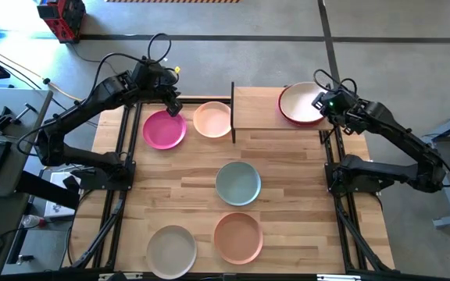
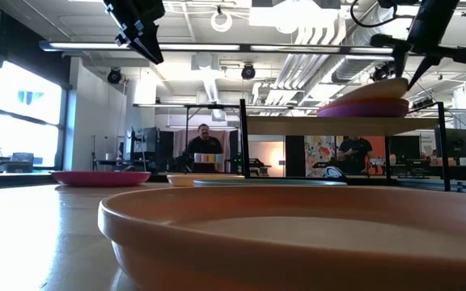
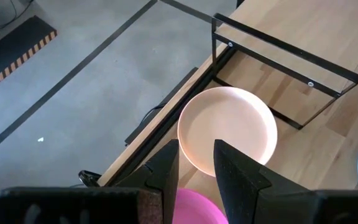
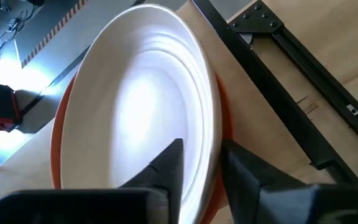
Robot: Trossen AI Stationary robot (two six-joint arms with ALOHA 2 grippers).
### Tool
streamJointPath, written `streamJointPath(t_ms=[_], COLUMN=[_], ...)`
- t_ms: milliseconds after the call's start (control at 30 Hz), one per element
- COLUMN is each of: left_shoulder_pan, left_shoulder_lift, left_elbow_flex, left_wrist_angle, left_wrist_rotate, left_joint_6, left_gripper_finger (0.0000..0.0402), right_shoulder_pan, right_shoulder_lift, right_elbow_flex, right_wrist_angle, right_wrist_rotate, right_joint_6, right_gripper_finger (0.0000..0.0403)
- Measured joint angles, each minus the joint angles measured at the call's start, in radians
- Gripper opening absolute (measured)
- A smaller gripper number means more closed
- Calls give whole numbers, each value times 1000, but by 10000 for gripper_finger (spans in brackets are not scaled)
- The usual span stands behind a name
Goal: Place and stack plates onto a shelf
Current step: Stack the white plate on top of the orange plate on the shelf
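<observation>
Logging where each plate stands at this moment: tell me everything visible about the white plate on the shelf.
The white plate is round, shallow and matte, with a low raised rim. It sits tilted on top of a stack on the shelf, over an orange-red plate and a purple one seen in the low view. The right gripper is at its rim, one of its fingers inside the plate and one outside. Its underside is hidden.

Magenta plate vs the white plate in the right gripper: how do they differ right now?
The magenta plate lies flat on the table; the white plate sits tilted atop a stack on the shelf. The magenta plate is free, with the left gripper open above its rim; the right gripper pinches the white plate's rim. Both are round, shallow and alike in size.
</observation>
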Motion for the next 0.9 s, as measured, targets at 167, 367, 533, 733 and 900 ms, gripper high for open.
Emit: streamJointPath(t_ms=[167,367,533,733,900], left_shoulder_pan=[0,0,0,0,0], left_shoulder_lift=[0,0,0,0,0], left_elbow_flex=[0,0,0,0,0], left_wrist_angle=[0,0,0,0,0], left_wrist_rotate=[0,0,0,0,0], left_joint_6=[0,0,-1,-2,-1], left_gripper_finger=[90,90,90,90,90], right_shoulder_pan=[0,0,0,1,1], right_shoulder_lift=[-4,-34,-62,-32,17], right_elbow_flex=[0,0,0,0,0], right_wrist_angle=[6,-1,-1,7,7], right_wrist_rotate=[-6,-4,-28,-39,-79], right_joint_6=[-9,-30,-33,-51,-103], right_gripper_finger=[115,124,124,124,124])
